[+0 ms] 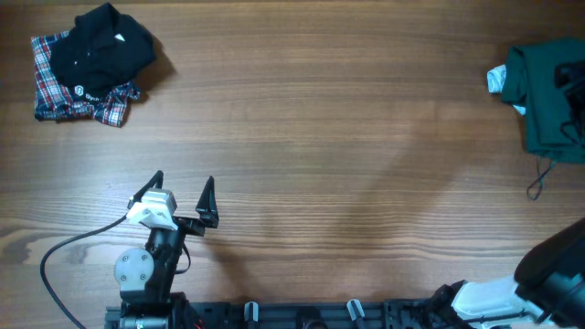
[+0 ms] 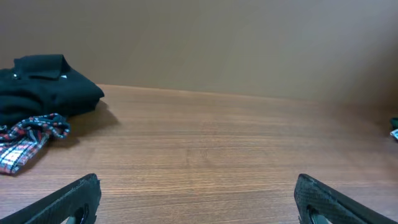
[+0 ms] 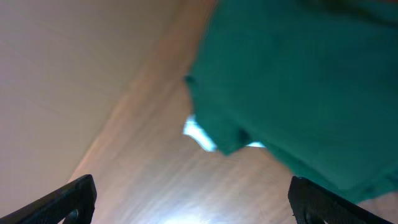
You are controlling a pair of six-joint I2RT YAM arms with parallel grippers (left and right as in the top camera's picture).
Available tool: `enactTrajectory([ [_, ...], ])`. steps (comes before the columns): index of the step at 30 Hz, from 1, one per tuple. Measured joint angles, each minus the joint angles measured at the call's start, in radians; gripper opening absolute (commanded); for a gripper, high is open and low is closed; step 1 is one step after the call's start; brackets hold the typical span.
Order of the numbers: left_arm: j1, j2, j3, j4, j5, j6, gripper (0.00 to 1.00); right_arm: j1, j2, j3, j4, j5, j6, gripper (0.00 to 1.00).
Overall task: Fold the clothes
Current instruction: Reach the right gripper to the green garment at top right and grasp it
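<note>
From up high, the wooden table (image 1: 320, 137) shows almost whole. The green clothes (image 1: 548, 87) lie bunched at its far right edge, partly cut off by the side of the picture. A thin cord (image 1: 539, 178) trails out of them onto the wood. A small pale cloth (image 1: 498, 80) peeks out at their left side, touching them. Far off in the top left corner, a black shirt (image 1: 101, 46) lies on top of a plaid shirt (image 1: 55, 91). The left gripper (image 1: 184, 179) is near the bottom left, over bare wood and well apart from all the cloth. Its two fingers stand wide apart and hold nothing. Only a bit of the right arm (image 1: 558, 265) shows in the bottom right corner.

At the left wrist, the dark fingers (image 2: 74, 199) sit in the bottom corners, spread wide, with only bare wood between them. The black shirt and the plaid shirt are off to the left, not touching the fingers.

At the right wrist, the right gripper (image 3: 193, 186) is spread wide too and holds nothing. The green clothes fill the top right, big and blurry. The pale cloth is a bright spot under their edge.
</note>
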Motion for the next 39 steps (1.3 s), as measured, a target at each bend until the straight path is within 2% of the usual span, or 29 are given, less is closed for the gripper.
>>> enactTrajectory([
  [9,0.000,0.000,0.000,0.000,0.000,0.000,1.00,-0.026,0.187,0.000,0.117,0.020,0.037,1.00],
  [13,0.000,0.000,0.000,0.000,0.000,0.000,1.00,-0.062,0.222,0.000,0.099,0.095,0.114,1.00],
  [20,0.000,0.000,0.000,0.000,0.000,0.000,1.00,-0.116,0.235,0.001,0.101,0.130,0.134,1.00],
  [29,0.000,0.000,0.000,0.000,0.000,0.000,1.00,-0.115,0.350,0.003,0.141,0.134,0.142,1.00],
  [35,0.000,0.000,0.000,0.000,0.000,0.000,1.00,-0.115,0.356,0.003,0.176,0.123,0.159,0.99],
  [39,0.000,0.000,0.000,0.000,0.000,0.000,1.00,-0.115,0.356,0.003,0.206,0.054,0.220,0.99],
])
